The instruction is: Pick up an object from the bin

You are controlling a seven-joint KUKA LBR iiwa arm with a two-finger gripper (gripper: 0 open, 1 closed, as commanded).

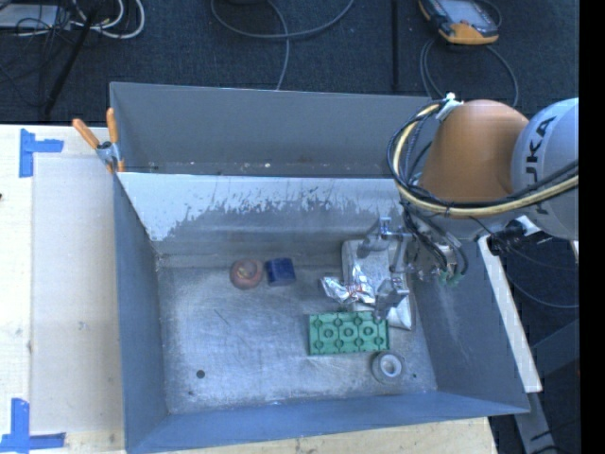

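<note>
Gripper [389, 299]: lowered at right-centre of the bin [284, 145], onto a crumpled silver wrapper [346, 288].
Jaws: state cannot be told.
Nearby: green studded plate [346, 334] just below the wrapper; grey ring [386, 366] near it.
Left: brown ball [247, 273] and blue cube [280, 270], set side by side.

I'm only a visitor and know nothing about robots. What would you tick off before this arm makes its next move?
1. Target chosen: the gripper sits over the crumpled silver wrapper: ok.
2. Wrapper actually gripped: cannot tell.
3. Room around the wrapper: the green studded block lies right against it and might get nudged: not ok.
4. Other things out of the way: the grey ring, blue cube and brown ball lie apart from the gripper: ok.
</note>
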